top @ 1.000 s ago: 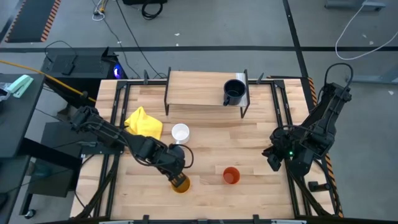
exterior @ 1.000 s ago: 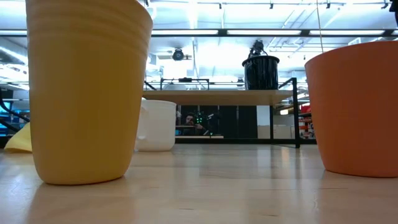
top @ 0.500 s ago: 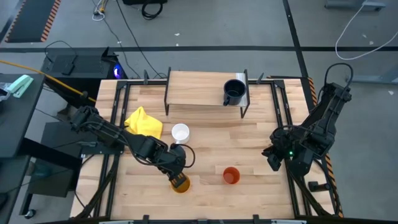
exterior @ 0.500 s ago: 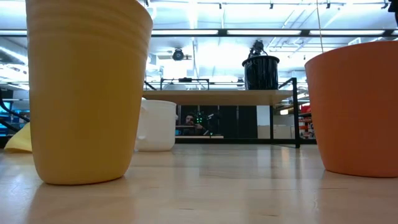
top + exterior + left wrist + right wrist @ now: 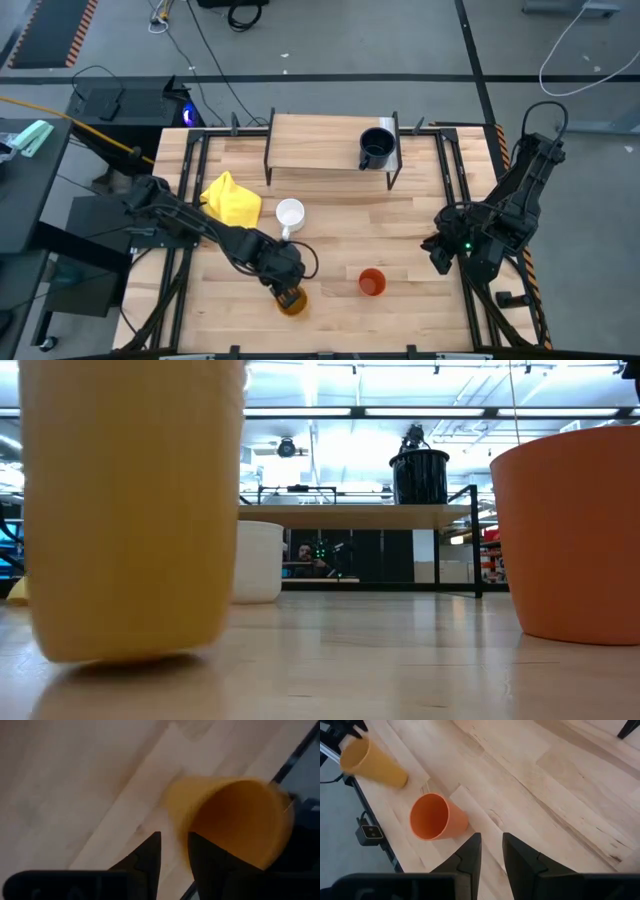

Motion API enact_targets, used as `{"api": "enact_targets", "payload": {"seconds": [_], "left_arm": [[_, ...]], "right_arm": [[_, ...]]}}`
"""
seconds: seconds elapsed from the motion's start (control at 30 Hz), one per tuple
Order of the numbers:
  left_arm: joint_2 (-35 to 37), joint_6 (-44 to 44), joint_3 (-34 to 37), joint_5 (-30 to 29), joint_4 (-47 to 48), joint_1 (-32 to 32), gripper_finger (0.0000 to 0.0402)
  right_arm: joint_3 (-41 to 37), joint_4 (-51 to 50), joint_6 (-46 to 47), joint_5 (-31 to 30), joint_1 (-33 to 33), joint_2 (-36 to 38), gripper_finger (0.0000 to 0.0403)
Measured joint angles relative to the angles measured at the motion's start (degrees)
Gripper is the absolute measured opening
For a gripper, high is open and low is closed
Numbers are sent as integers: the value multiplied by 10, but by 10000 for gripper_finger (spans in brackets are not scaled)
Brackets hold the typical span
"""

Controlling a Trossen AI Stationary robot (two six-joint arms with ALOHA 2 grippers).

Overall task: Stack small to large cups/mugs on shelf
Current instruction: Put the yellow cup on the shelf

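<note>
No brand, label or readable writing shows on any cup or on the table.

In the high view the left gripper (image 5: 288, 293) sits over the yellow cup (image 5: 292, 300) near the table's 6 o'clock edge. The left wrist view shows one dark finger (image 5: 210, 865) inside the cup's rim, the other outside it; whether they pinch the wall cannot be told. Only the low view shows that cup's base tipped, one side lifted off the wood.

The orange cup (image 5: 372, 282) stands at 3 o'clock of it, apart. The white mug (image 5: 290, 213) stands mid-table beside the yellow cloth (image 5: 231, 197). The black mug (image 5: 376, 147) stands on the shelf (image 5: 310, 142), towards its 3 o'clock end.

The right gripper (image 5: 440, 252) waits at the table's 3 o'clock edge, fingers slightly parted, holding nothing.
</note>
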State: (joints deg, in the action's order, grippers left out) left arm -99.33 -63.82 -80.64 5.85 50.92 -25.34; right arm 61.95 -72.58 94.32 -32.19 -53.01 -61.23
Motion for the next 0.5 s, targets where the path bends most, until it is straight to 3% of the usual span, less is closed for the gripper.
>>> {"api": "enact_targets", "payload": {"seconds": [0.5], "left_arm": [[3, 0, 0, 0, 1, 4, 105]], "right_arm": [[0, 2, 0, -14, 0, 0, 87]]}}
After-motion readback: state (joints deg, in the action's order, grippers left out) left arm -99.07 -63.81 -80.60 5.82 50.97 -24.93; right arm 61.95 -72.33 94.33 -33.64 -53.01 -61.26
